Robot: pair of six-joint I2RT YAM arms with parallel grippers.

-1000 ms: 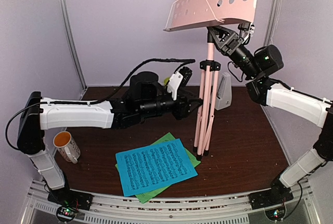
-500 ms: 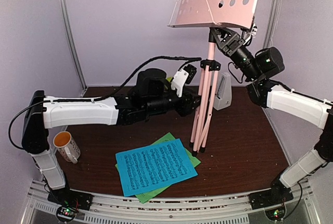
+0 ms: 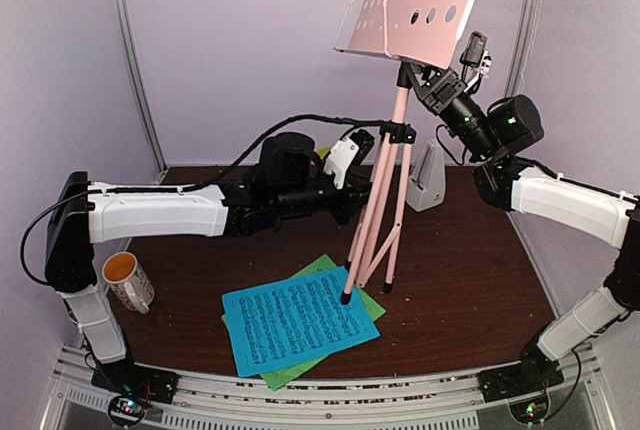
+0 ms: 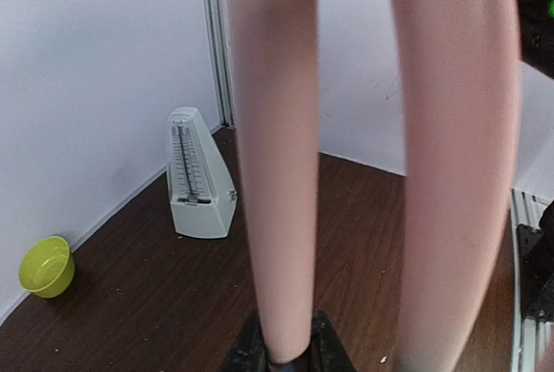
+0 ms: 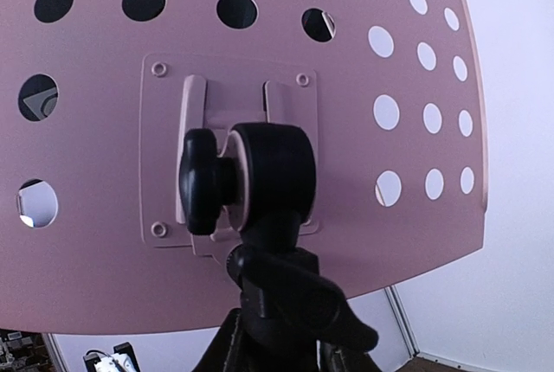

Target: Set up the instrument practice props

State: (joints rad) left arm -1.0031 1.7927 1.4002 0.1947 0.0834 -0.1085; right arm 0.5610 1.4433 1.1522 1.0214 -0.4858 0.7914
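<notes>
Pink hole-dotted stand (image 3: 415, 0), blue sheet (image 3: 295, 322), green sheet (image 3: 319, 267), white metronome (image 3: 428, 176), lime-green bowl (image 4: 45, 266)

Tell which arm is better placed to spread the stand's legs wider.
Probably left: the left hand is around one leg; the right hand holds the stand high, under the pink tray.

A white mug (image 3: 127, 280) with an orange inside stands upright near the left edge of the dark brown worktop (image 3: 470, 280), and a small lime-green bowl (image 4: 45, 266) sits close to the white wall (image 4: 86, 86).
</notes>
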